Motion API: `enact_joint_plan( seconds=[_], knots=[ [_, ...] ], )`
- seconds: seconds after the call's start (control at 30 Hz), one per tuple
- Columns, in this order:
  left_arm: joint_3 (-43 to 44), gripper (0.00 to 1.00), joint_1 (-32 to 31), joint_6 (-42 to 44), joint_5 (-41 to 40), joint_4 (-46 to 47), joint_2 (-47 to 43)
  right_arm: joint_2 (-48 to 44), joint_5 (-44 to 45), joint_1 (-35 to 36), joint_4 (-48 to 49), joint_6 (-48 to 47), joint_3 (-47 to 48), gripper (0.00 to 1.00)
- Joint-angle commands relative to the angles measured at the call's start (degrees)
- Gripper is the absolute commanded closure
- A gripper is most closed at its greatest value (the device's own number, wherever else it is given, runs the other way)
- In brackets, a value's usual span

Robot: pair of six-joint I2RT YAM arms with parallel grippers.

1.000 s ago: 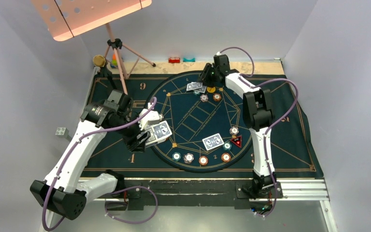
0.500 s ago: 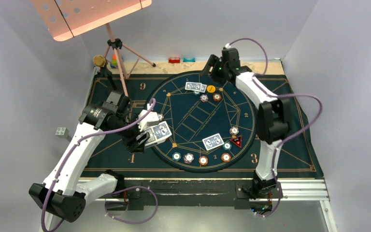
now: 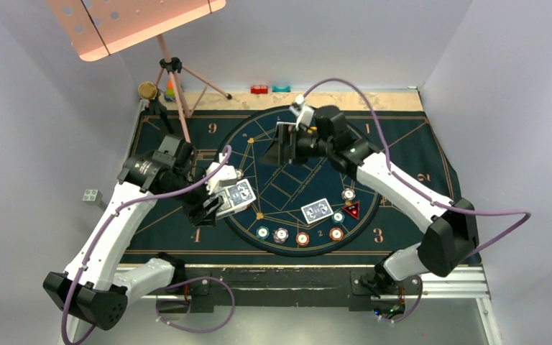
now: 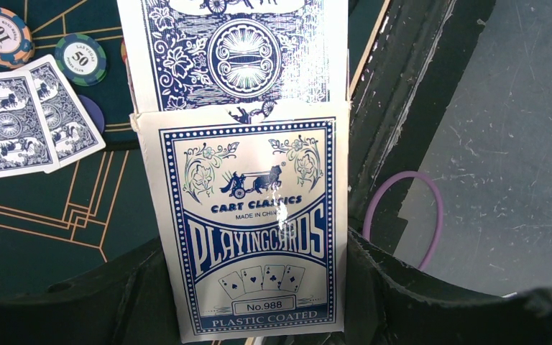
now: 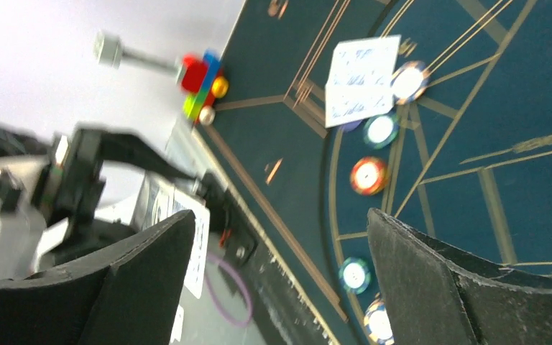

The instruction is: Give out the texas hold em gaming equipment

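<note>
The left gripper (image 3: pixel 214 203) is clamped on a glossy cardboard card box (image 4: pixel 255 230) over the left side of the dark blue mat (image 3: pixel 417 208). The box's long axis runs out from the jaws toward the mat's centre, and a blue-backed card (image 4: pixel 241 50) sticks out of its far end on the same line. The right gripper (image 3: pixel 284 146) hangs wide open and empty over the far side. Near the front, four round, stripe-edged chips (image 3: pixel 302 238) curve in a row. Just past them a flat, overlapping pair of cards (image 3: pixel 317 210) lies crosswise beside a red triangular marker (image 3: pixel 351 210).
</note>
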Motion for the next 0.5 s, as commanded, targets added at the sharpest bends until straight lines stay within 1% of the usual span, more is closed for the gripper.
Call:
enact_joint_plan(
  seconds=[0.0, 0.07, 0.23, 0.47],
  knots=[
    [1.1, 1.00, -0.2, -1.6, 1.4, 2.9, 0.0, -2.2, -9.0, 4.4, 6.1, 1.5, -4.8, 0.06],
    [1.1, 1.00, -0.2, -2.6, 0.8, 3.9, 0.1, -1.6, -9.2, 7.1, 6.2, 1.4, -4.2, 0.05],
    [1.1, 1.00, -0.2, -4.3, 0.5, 5.2, 0.5, 0.3, -9.8, 9.9, 7.9, 2.8, -3.4, 0.04],
    [1.5, 1.00, -0.2, -4.5, 0.9, 5.3, 0.6, 5.3, -12.5, 10.8, 11.3, 5.8, -2.5, 0.02]
  ],
)
